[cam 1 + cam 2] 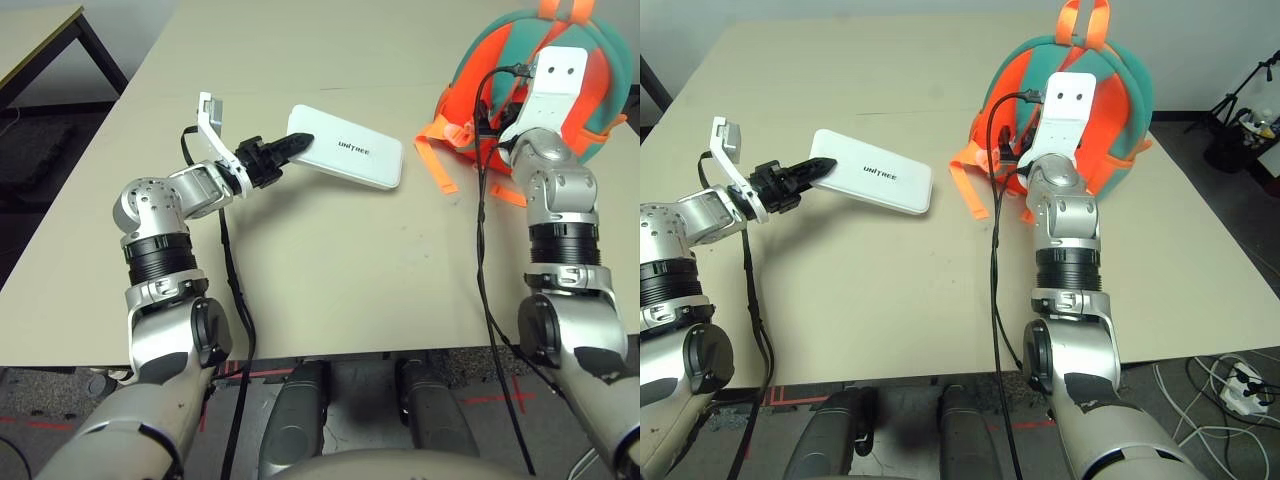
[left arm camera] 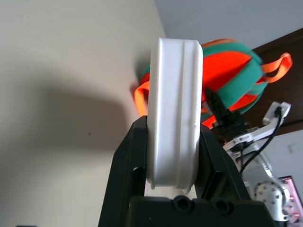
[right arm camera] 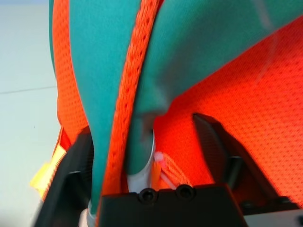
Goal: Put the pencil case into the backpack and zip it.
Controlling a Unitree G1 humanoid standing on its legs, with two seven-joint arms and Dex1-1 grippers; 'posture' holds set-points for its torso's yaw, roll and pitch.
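- Our left gripper (image 1: pixel 283 152) is clamped on one end of the pencil case (image 1: pixel 348 147), lifted over the table (image 1: pixel 300 270).
- Farther off, our right gripper (image 3: pixel 154 151) straddles a fold of the backpack (image 1: pixel 1110 110), jaws part-open.
- Next we judge: open the backpack, then insert the case.

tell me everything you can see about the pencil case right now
The pencil case is a flat white hard-looking rectangle with rounded corners, dark lettering on its face and a seam along its edge. It looks closed. The left gripper is shut on one end, holding it tilted above the table, beside the backpack.
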